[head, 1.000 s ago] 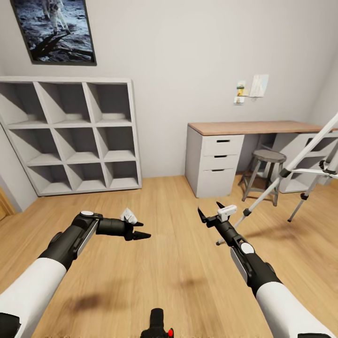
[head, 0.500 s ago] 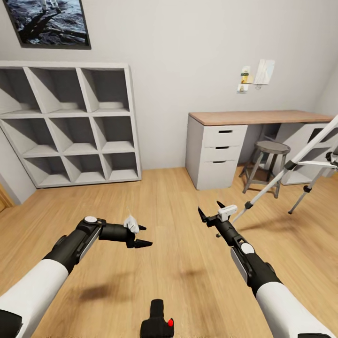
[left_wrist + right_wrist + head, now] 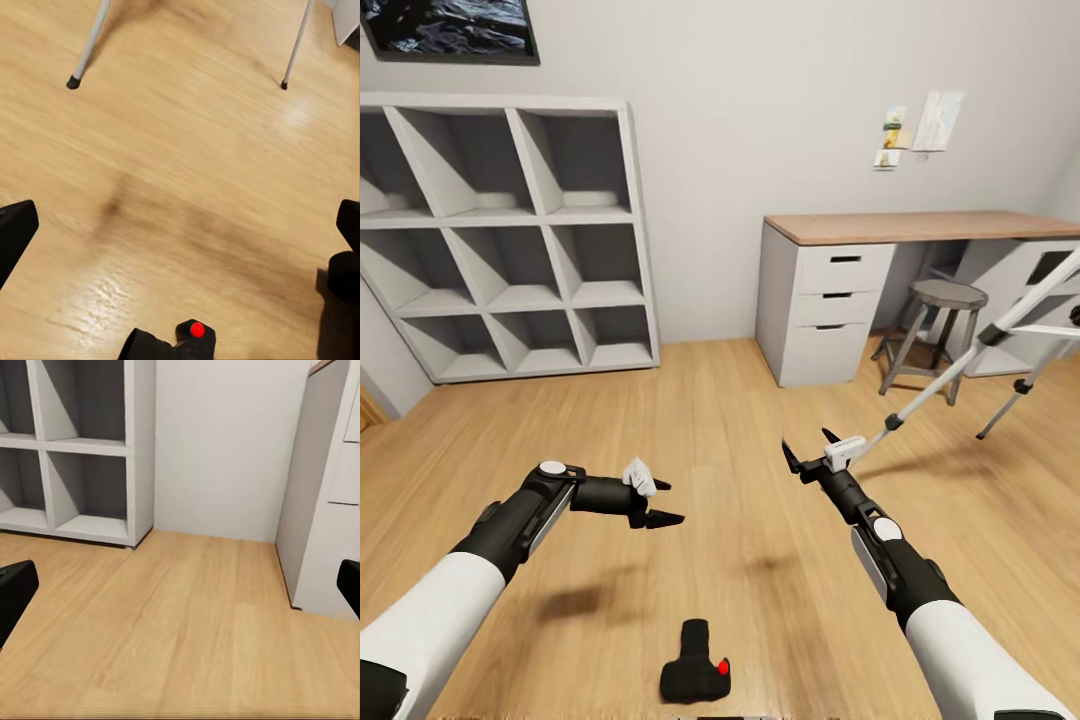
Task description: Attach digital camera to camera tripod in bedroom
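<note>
Barely begun. At left, left hand (image 3: pixel 656 503) hanging over bare floor (image 3: pixel 720 450), fingers apart, holding nothing. Low in the middle, digital camera (image 3: pixel 695 672) lying on the floor boards, red button up, untouched. Right hand (image 3: pixel 808 452) likewise spread and empty. Far right, camera tripod (image 3: pixel 960 373) standing beside the desk (image 3: pixel 920 226), near a stool (image 3: pixel 934 335). Pickup, carry and mounting all left to do.

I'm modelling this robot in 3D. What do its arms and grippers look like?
Both arms have white upper shells, then black forearms with a grey side panel and a round white cap at the joint. The left gripper and right gripper each have two black pointed fingers, with a small white block mounted at the wrist.
</note>
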{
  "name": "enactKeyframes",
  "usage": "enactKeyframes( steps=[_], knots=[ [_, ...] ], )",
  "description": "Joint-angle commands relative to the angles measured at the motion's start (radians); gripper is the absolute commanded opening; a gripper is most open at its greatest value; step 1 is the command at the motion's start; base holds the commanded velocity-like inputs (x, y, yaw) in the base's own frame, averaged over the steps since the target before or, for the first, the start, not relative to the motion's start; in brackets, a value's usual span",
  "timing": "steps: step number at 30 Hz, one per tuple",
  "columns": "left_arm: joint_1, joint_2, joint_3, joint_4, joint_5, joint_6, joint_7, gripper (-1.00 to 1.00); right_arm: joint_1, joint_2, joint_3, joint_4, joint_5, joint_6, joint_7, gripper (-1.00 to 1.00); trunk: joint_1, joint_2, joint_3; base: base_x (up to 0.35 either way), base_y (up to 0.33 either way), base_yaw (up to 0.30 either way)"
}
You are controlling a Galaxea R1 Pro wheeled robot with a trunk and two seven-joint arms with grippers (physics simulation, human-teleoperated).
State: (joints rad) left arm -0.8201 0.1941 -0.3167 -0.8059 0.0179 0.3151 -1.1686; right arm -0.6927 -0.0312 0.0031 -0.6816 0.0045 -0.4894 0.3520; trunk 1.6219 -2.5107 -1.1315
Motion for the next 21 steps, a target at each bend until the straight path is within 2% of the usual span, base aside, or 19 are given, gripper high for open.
enactKeyframes(
  steps=[1,21],
  knots=[
    [-0.001,0.001,-0.001,-0.001,0.002,0.010,-0.002,1.00,-0.001,0.000,0.000,0.001,0.000,-0.003,0.002,1.00,0.000,-0.001,-0.005,0.000,0.000,0.000],
    [-0.001,0.006,-0.002,0.003,0.003,0.007,-0.002,1.00,-0.001,-0.001,-0.002,0.001,0.000,-0.005,-0.001,1.00,0.009,-0.005,-0.082,0.000,0.000,0.000]
  ],
)
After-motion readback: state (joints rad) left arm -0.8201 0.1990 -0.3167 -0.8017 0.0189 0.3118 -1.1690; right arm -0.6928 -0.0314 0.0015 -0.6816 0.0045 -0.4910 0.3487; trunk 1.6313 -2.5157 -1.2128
